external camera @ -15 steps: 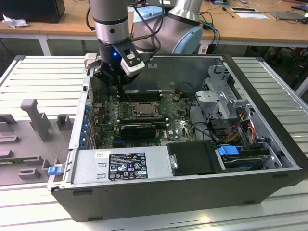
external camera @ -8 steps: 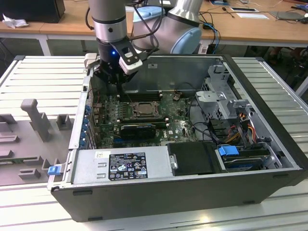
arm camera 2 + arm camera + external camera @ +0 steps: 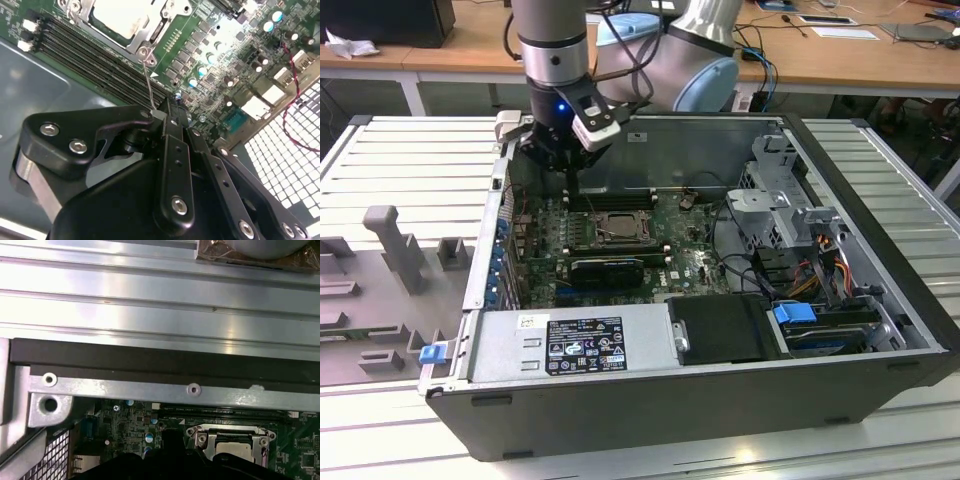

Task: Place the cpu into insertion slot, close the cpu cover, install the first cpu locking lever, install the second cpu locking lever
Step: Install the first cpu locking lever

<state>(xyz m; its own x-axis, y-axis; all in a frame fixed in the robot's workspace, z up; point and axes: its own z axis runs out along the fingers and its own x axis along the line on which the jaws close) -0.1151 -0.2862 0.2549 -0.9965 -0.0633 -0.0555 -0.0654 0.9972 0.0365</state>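
pinching locking lever (image 3: 148,80); gripper (image 3: 165,111) closed (cpu (image 3: 117,17) under cpu cover (image 3: 131,44))

locking lever (image 3: 148,75): thin wire in the second wrist view, free end lost behind the tip of the gripper (image 3: 167,106).
cpu (image 3: 117,20): cropped by the picture's edge in the second wrist view; near side hidden behind the gripper's dark body in the first wrist view.
cpu cover (image 3: 131,45): cropped likewise.
insertion slot (image 3: 617,228): too small in the exterior view to tell how the levers lie.
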